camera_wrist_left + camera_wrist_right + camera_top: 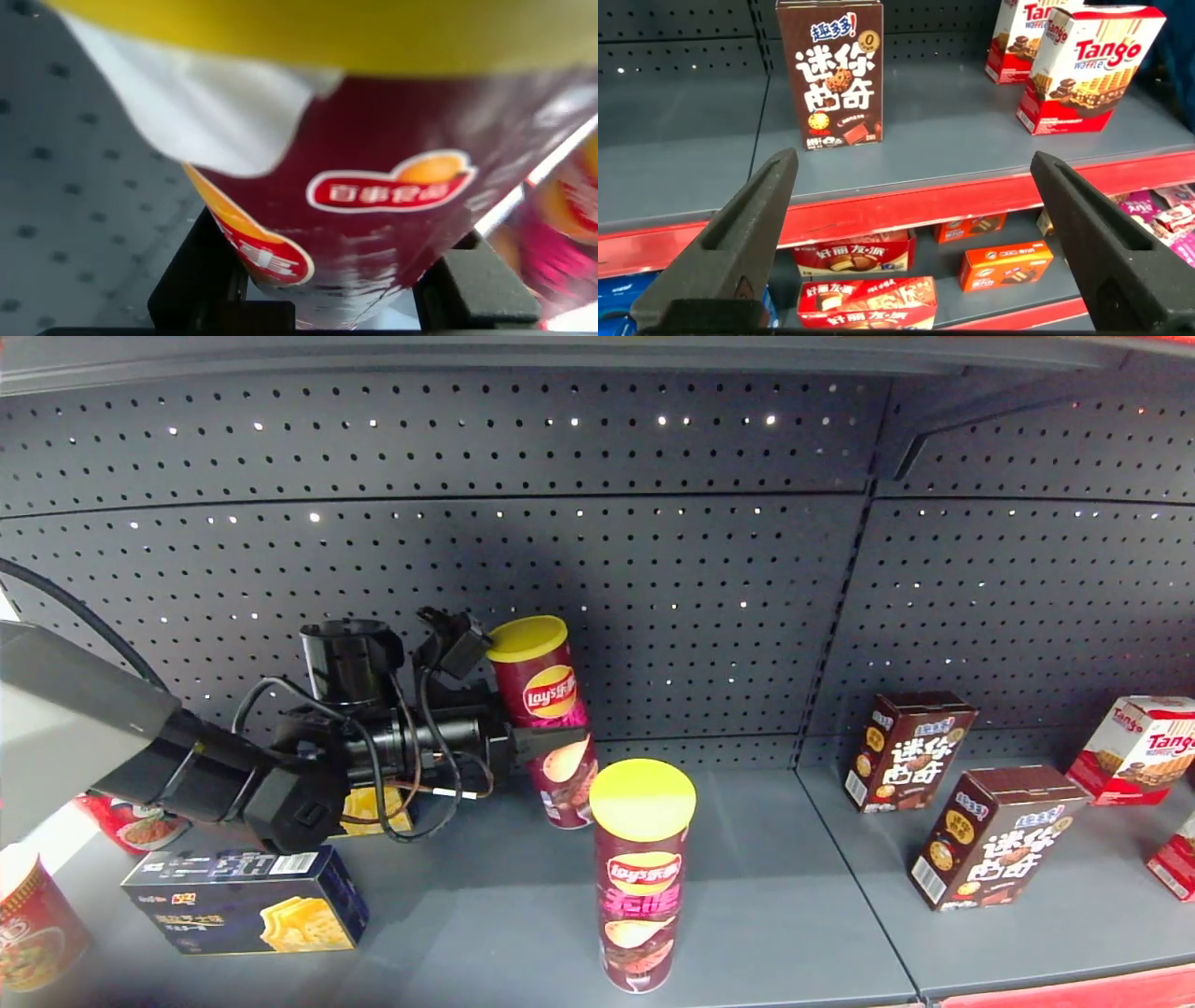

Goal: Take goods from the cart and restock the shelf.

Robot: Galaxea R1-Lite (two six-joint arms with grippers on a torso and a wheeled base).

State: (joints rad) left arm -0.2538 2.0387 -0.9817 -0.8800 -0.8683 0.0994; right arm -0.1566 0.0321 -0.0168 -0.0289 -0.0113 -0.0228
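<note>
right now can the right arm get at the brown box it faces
Probably yes: the right gripper is open and points at the brown box, upright on the shelf, with nothing standing between them.

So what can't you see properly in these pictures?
Head view: the yellow box is mostly hidden behind the left arm.
Head view: the red cup is cut off by the picture's edge.
Left wrist view: the chip can in the left gripper is so near that its ends are cut off.
</note>
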